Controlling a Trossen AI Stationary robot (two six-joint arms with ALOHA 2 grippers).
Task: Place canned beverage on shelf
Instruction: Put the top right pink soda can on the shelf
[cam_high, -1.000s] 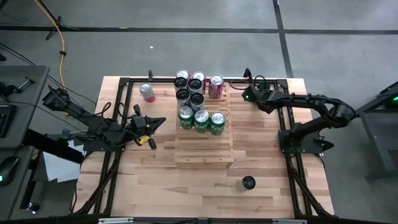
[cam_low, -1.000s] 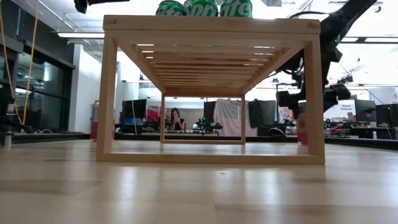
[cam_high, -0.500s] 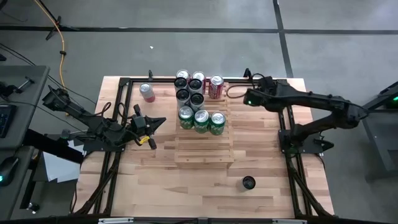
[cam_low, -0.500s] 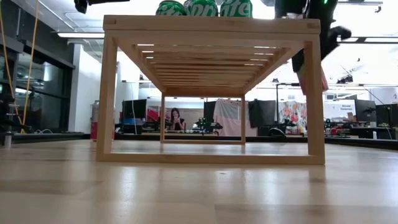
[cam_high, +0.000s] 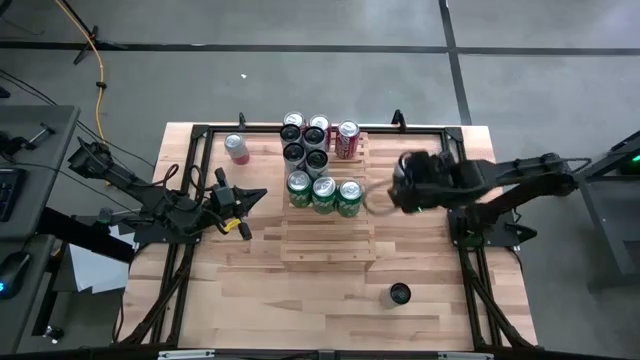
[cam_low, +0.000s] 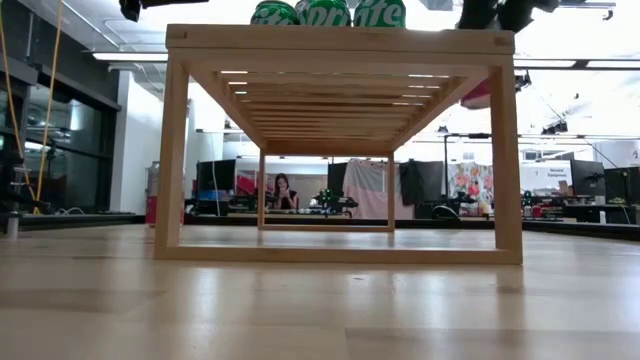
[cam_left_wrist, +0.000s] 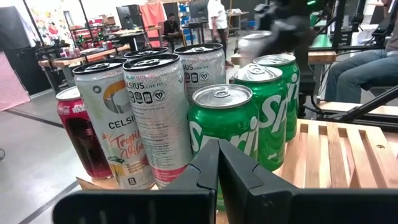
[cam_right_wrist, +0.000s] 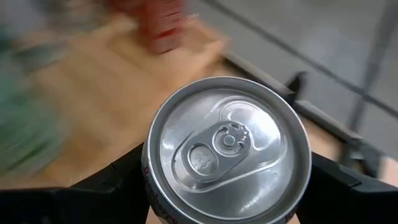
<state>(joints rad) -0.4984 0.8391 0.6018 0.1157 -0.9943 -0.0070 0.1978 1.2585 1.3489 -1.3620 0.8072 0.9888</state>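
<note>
The light-wood slatted shelf (cam_high: 328, 225) stands mid-table and bears several cans on its far half: green ones (cam_high: 323, 194) in front, tall ones (cam_high: 305, 145) behind. My right gripper (cam_high: 388, 197) hovers by the shelf's right side, shut on a silver-topped can (cam_right_wrist: 227, 143). That can shows pinkish behind the shelf's right post (cam_low: 480, 95), up near the shelf's top. My left gripper (cam_high: 258, 195) waits shut at the shelf's left side, level with the green cans (cam_left_wrist: 227, 124). My right gripper pinches the can's side wall (cam_right_wrist: 150, 198) just under the top rim, one dark finger (cam_right_wrist: 118, 183) on each side. The fingers slant down at it from the table's right. The can is lifted clear of the table, its top facing the wrist camera.
A pink can (cam_high: 237, 148) stands on the table left of the shelf's far end. A dark can (cam_high: 400, 294) stands near the front right. A black frame (cam_high: 200, 135) runs around the tabletop. The shelf's near half (cam_high: 328, 245) shows bare slats.
My right gripper has carried the can from the table's far right corner up off the tabletop. It has then swung toward the near edge and the shelf's right side, turning as it went. The can has risen from table level to about the shelf's top.
</note>
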